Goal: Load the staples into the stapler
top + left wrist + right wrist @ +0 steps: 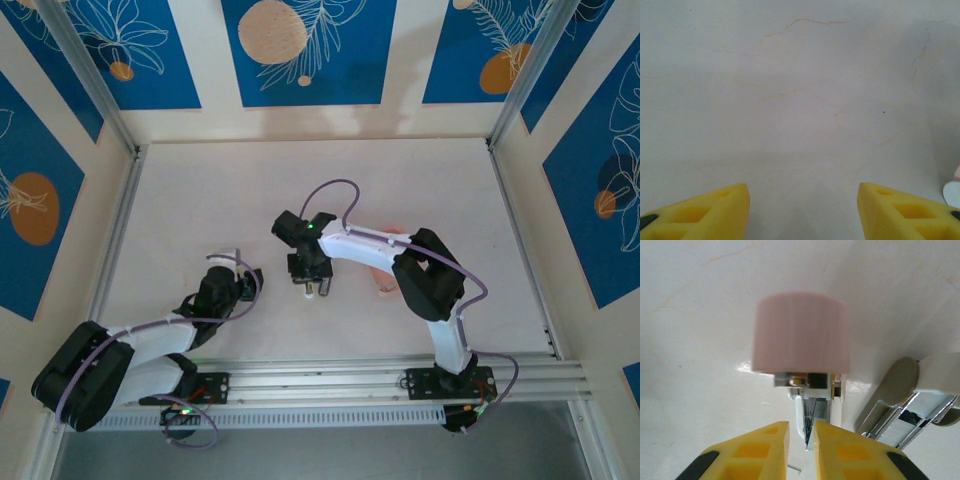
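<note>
White table [250, 200], faint cracks. Blue panels [350, 60] with orange circles on far wall. Metal rail [330, 375] along near edge.

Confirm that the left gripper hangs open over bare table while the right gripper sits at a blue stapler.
Wrong colour: the stapler at the right gripper is pink, not blue; the right wrist view shows it. The rest holds.

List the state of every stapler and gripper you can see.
Pink stapler, opened, metal channel exposed.
White stapler, opened, metal magazine exposed.
Right gripper, nearly shut at the pink one's channel.
Left gripper, open above the bare table.
</note>
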